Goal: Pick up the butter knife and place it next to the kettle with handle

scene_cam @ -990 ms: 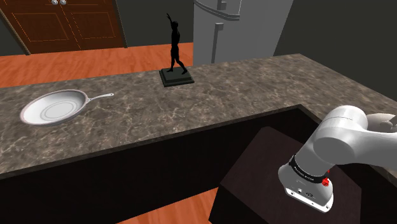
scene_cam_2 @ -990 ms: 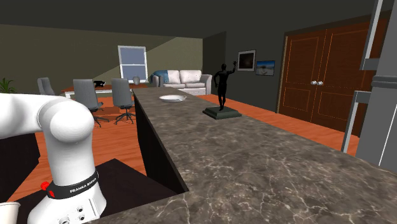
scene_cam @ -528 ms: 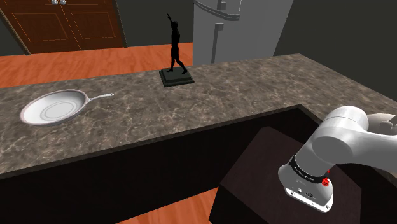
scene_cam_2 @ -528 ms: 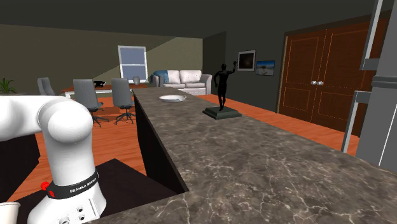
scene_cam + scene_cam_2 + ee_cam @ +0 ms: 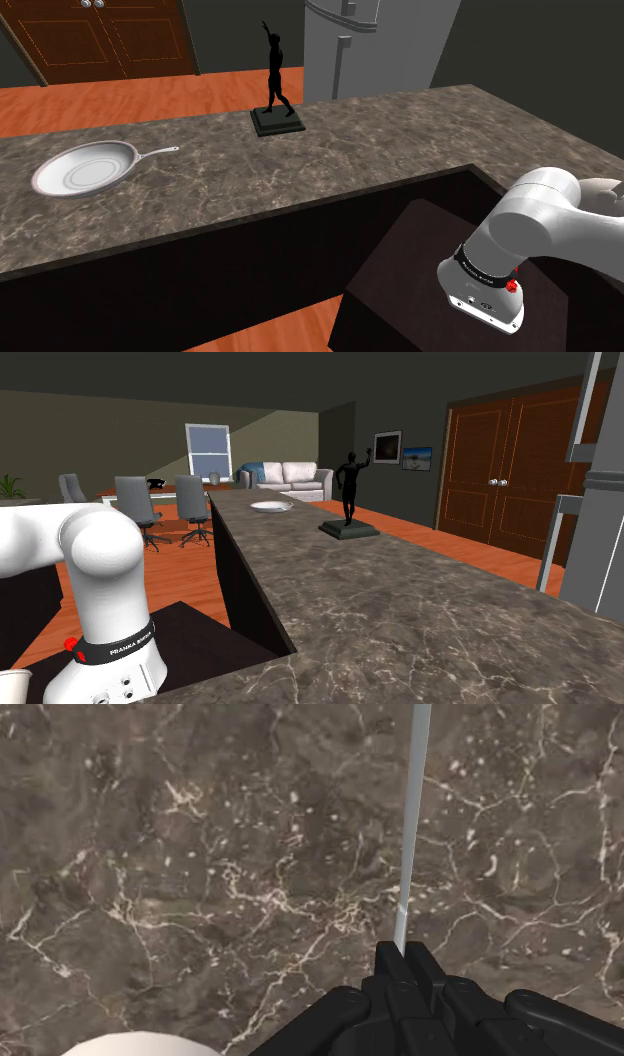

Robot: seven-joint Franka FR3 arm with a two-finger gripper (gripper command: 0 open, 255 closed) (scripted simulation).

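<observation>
Dark brown marble countertop (image 5: pixel 200 854), veined white all over. Slim pale silver-grey butter knife (image 5: pixel 411 824) against it. All-black gripper (image 5: pixel 405 962), white robot arm (image 5: pixel 540 215). Glossy black statuette (image 5: pixel 275 75), silvery-white frying pan (image 5: pixel 85 168), reddish-brown panelled doors (image 5: pixel 100 40), orange plank floor (image 5: pixel 100 105).

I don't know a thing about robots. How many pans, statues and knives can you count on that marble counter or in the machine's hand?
Pans: 1, the pale frying pan on the counter
Statues: 1, the black statue on its base
Knives: 1, the thin knife, clasped in the black gripper
Total: 3
</observation>
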